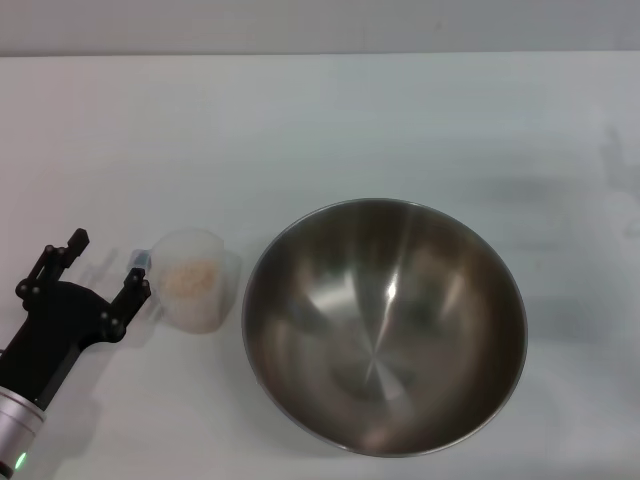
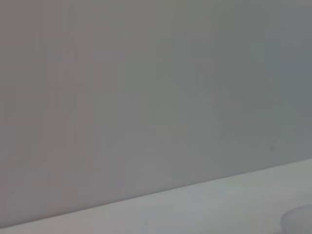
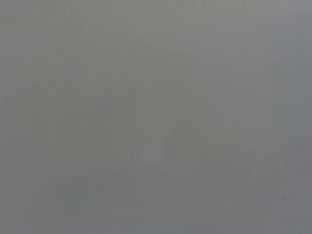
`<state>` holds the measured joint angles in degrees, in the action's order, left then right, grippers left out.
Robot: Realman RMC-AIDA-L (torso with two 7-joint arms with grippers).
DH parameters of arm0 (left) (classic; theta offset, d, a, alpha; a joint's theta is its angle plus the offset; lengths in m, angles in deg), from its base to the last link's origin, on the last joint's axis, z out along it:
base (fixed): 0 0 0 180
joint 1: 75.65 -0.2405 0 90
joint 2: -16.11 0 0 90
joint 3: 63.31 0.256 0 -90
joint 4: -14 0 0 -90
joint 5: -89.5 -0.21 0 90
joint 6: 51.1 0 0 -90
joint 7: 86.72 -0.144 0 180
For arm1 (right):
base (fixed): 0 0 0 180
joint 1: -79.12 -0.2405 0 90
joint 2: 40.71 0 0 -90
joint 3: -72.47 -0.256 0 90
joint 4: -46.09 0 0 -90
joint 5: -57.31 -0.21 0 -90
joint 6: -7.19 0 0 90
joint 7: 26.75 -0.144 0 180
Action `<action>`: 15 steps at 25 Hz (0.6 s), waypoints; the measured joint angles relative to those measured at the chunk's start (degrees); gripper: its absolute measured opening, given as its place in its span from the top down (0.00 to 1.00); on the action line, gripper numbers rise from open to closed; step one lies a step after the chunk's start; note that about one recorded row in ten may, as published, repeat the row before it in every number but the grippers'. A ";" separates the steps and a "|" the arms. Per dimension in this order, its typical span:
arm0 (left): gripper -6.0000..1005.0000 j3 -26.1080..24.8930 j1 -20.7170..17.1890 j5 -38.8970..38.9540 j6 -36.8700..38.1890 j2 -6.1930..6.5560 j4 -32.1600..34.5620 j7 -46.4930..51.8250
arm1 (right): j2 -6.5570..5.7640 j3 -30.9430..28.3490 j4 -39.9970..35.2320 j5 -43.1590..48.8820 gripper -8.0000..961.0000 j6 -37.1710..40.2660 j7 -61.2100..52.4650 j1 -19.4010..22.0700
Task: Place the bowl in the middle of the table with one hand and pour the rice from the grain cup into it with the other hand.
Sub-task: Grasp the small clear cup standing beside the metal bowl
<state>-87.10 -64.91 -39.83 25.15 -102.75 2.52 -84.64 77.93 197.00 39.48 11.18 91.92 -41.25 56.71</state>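
Note:
The steel bowl [image 1: 385,325] stands empty on the white table [image 1: 320,120], slightly right of centre and toward the front. Just left of it stands the small translucent grain cup [image 1: 195,280], upright, with a pale heap of rice [image 1: 190,276] inside. My left gripper [image 1: 108,257] is at the cup's left side, open, and its nearer finger [image 1: 135,290] is right by the cup's handle [image 1: 140,261]. I cannot tell if they touch. Nothing is between the fingers. The right gripper is out of view.
The left wrist view shows a grey wall above a strip of white tabletop [image 2: 204,209]. Only plain grey fills the right wrist view. Bare table stretches behind the bowl and cup up to the far edge.

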 joint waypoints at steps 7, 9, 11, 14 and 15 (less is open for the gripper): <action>0.29 -0.17 -0.38 0.20 -0.05 -0.20 -1.58 -6.52 | 0.01 -0.02 -0.20 0.00 0.48 -0.01 -0.03 -0.07; 0.51 0.12 -0.60 0.16 -0.14 -0.23 -3.16 -10.76 | 0.01 -0.02 -0.26 0.00 0.48 -0.03 -0.28 -0.14; 0.55 0.20 -0.61 0.07 -0.18 -0.23 -3.35 -11.30 | 0.05 -0.02 -0.31 0.00 0.48 -0.03 -0.37 -0.15; 0.61 0.20 -0.54 0.04 -0.17 -0.23 -3.37 -11.37 | 0.11 -0.02 -0.33 0.00 0.48 -0.03 -0.48 -0.17; 0.63 0.20 -0.54 0.04 -0.17 -0.23 -3.37 -11.37 | 0.11 -0.02 -0.33 0.00 0.48 -0.03 -0.48 -0.17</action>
<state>-86.89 -65.45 -39.79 24.99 -102.98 -0.85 -96.00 78.04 196.98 39.15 11.17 91.89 -41.73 56.54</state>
